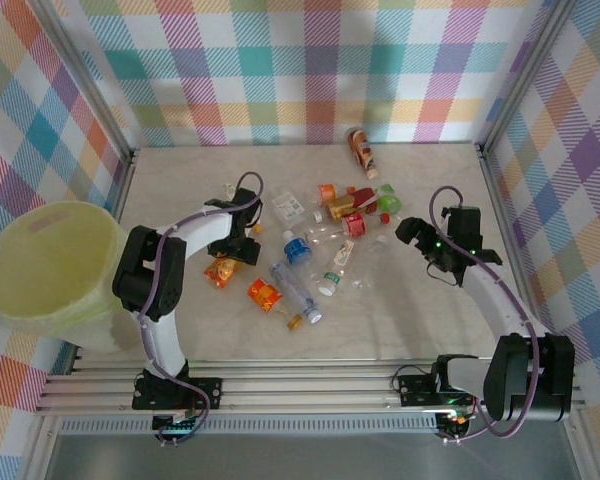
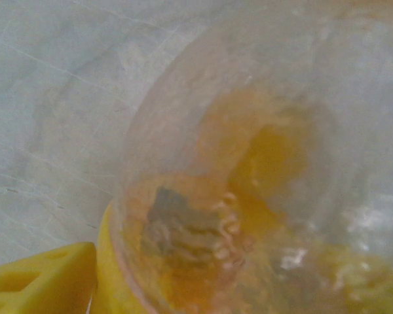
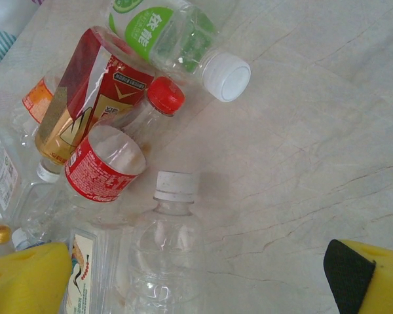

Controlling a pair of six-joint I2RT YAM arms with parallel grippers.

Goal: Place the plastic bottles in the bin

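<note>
So the bin [image 1: 45,265] sits well off to the left of the left gripper [image 1: 236,250], past the edge of the table [image 1: 430,310] and level with that arm's elbow. The bottles [image 1: 320,250] are in a loose pile on the table, in the stretch between the left gripper and the right gripper [image 1: 417,232]. One lone bottle [image 1: 361,152] lies well beyond the right gripper, by the back wall. The left gripper is down right on top of an orange bottle [image 2: 249,196], which is so close to its camera it's a blur. One yellow finger [image 2: 39,275] is just beside it, but honestly I can't tell if it's pinching it or not. The right gripper has its fingers [image 3: 26,278] spread wide and nothing in them. A clear bottle [image 3: 170,248] lies just ahead between them, with a green-label bottle [image 3: 170,33] further ahead.
</note>
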